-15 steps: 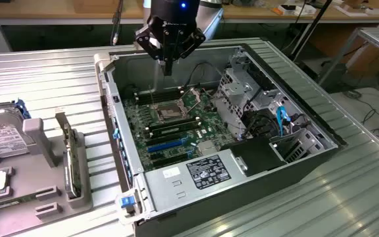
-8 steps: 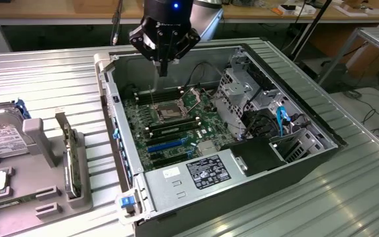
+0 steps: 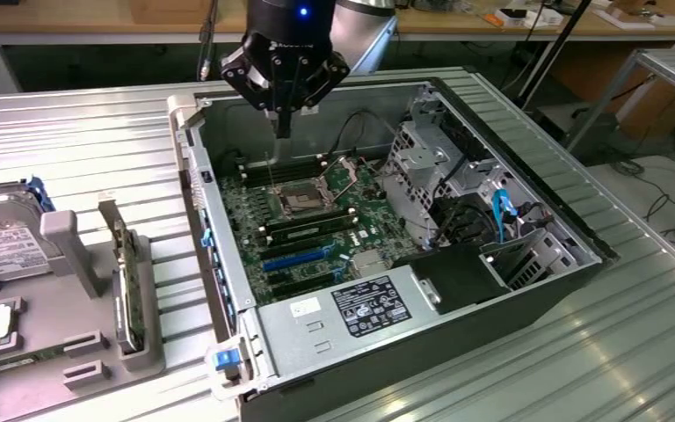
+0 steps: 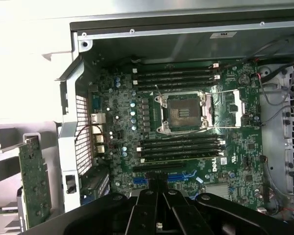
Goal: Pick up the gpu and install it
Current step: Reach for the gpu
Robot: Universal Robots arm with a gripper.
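The pincer (image 3: pixel 281 125) hangs shut and empty at the upper middle of the frame, over the open computer case (image 3: pixel 431 369). There is free room above the board (image 4: pixel 245 147), which says "DELL". The gpu (image 3: pixel 129 286) stands on edge in a gray rack (image 3: pixel 74 255) at the lower left (well apart from the pincer). The table (image 3: pixel 619 352) is ribbed metal.

I count one computer case (image 3: pixel 350 387), my one claw (image 3: pixel 281 119) above it, and beside it one gpu (image 3: pixel 127 283) and one hard drive (image 3: pixel 3 248) (both in one grey rack (image 3: pixel 66 251)).
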